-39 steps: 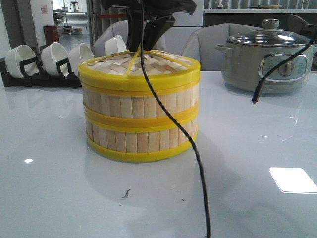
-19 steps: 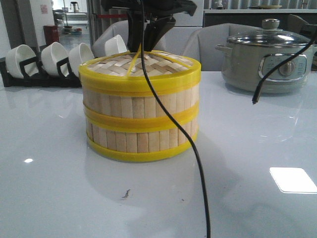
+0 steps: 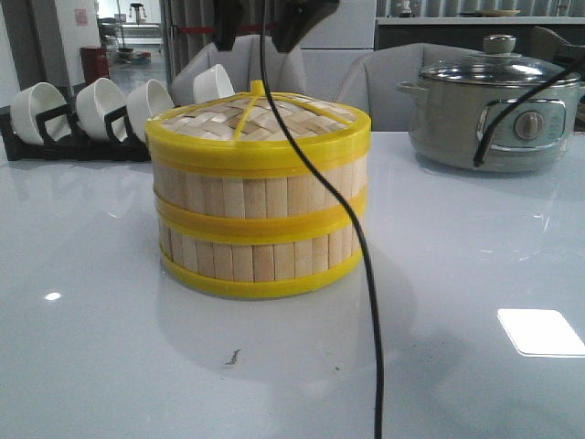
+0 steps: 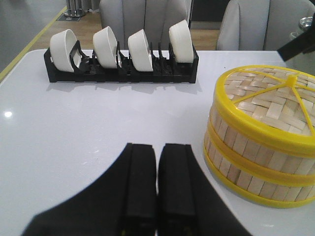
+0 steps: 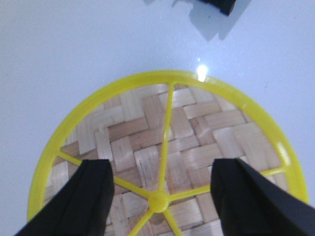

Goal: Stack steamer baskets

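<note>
Two steamer baskets stand stacked on the white table, the upper basket (image 3: 260, 197) on the lower basket (image 3: 260, 258). A woven lid (image 3: 260, 123) with a yellow rim and knob sits on top. My right gripper (image 3: 260, 41) hangs open just above the lid, holding nothing. In the right wrist view its fingers (image 5: 96, 191) stand wide on either side of the lid's knob (image 5: 158, 201). My left gripper (image 4: 157, 147) is shut and empty, high over the table beside the stack (image 4: 248, 157).
A black rack of white bowls (image 3: 82, 114) stands at the back left, also in the left wrist view (image 4: 120, 54). A grey electric pot (image 3: 494, 110) with a glass lid stands at the back right. A black cable (image 3: 366, 274) hangs in front of the stack. Chairs stand behind the table.
My right gripper has risen from the lid's knob, with its fingers now apart. The lid and baskets have not moved.
</note>
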Tool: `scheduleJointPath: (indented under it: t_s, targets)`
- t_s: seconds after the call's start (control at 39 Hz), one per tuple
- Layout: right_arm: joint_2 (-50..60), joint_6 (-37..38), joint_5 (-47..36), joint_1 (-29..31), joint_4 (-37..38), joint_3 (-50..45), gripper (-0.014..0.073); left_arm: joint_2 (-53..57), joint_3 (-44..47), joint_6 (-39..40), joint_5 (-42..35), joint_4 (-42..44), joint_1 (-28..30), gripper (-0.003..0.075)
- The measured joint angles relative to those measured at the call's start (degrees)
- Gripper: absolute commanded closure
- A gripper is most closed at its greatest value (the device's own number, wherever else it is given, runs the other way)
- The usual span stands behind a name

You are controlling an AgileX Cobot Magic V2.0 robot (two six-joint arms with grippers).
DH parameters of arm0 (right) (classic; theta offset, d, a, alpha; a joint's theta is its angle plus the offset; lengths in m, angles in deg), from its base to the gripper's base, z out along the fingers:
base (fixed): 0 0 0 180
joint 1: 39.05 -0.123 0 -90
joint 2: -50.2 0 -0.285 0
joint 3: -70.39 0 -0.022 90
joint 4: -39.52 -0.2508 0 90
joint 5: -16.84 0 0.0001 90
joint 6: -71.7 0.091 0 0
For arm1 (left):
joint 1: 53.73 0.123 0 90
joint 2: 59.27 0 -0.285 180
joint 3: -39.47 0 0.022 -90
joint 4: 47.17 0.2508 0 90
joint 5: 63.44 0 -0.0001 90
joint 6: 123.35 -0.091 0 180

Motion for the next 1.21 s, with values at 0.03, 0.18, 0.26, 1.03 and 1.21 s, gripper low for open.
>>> scheduleJointPath:
  t_s: [0.03,0.18,0.26,1.03,1.21]
  targets:
    - [0.61,0.00,-0.39,0.28,0.00,-0.14,0.0056,0.00,0.00,0.00,0.00,0.00,0.00,0.0633]
    - [6.88,0.00,-4.26,3.91,0.91,-4.44,0.0056,0.00,0.00,0.00,0.00,0.00,0.00,0.0633]
    - [10.90,0.00,-7.14,6.33,1.14,-9.21,0.0056,0.00,0.00,0.00,0.00,0.00,0.00,0.0633]
    - [67.54,0.00,-37.52,33.15,1.38,-76.86,0.0056,0.00,0.00,0.00,0.00,0.00,0.00,0.0633]
    - [78.50,0.00,-40.09,36.35,1.38,-88.47,0.0056,0.00,0.00,0.00,0.00,0.00,0.00,0.0633]
